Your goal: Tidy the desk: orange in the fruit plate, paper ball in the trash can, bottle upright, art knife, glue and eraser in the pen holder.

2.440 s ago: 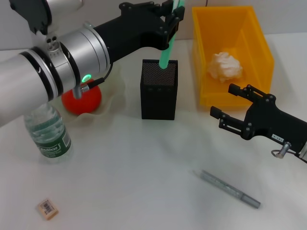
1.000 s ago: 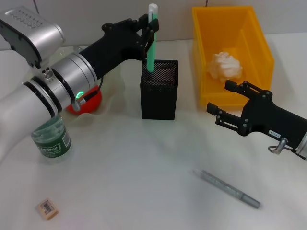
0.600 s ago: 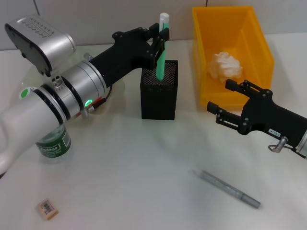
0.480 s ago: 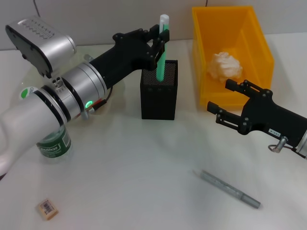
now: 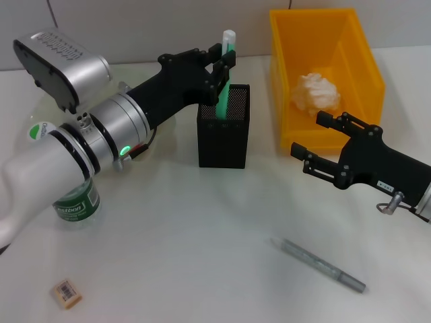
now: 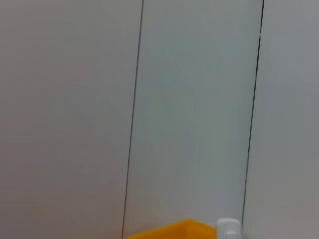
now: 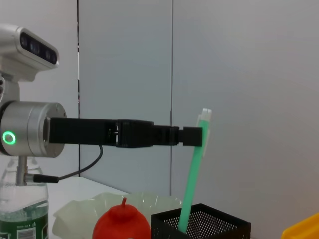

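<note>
Left claw (image 5: 223,64) pinching green stick (image 5: 228,39) just below its white tip, hanging over pen holder (image 5: 223,138) from approx 10 o'clock of it; stick's lower end already inside the mesh, shaft leaning slightly toward 1 o'clock. Can't tell whether glue or art knife. Judged step: finish the drop into the cup. To do it well: lower a bit more so the end sits near the bottom before letting go, ease the pinch slowly, then lift straight up w/o snagging the tip or nudging the cup, which looks light & could tip. Right claw (image 5: 322,145) spread wide, empty, idle at 3 o'clock of the holder, just in front of trash can (image 5: 367,57). Paper ball (image 5: 314,93) in the can; bottle (image 5: 75,202) upright at 8 o'clock, partly behind left arm. Left to do, prob: eraser (image 5: 66,291) far out at 7 o'clock, grey pen-like tool (image 5: 322,266) at 5 o'clock, both on the desk
</note>
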